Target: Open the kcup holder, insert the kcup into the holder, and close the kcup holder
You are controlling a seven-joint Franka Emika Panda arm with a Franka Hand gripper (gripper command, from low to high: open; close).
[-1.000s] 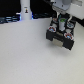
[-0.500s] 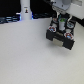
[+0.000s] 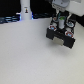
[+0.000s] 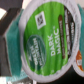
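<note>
The black kcup holder (image 3: pixel 62 39) stands at the exterior view's right, its slotted tray pulled out toward the front. My gripper (image 3: pixel 60 19) hangs directly over that tray, shut on the kcup (image 3: pixel 60 21), whose green top shows just below the fingers. In the wrist view the kcup's round green lid (image 4: pixel 42 40) fills most of the picture, tilted. The fingers themselves show at the left and right edges there.
Other pods with pale tops (image 3: pixel 54 28) sit in the tray's slots around the kcup; a dark-topped pod (image 4: pixel 75 27) and a white-rimmed one (image 4: pixel 80 62) show beside it. A white device (image 3: pixel 25 10) stands at the back. The white table (image 3: pixel 25 55) spreads toward the exterior view's left.
</note>
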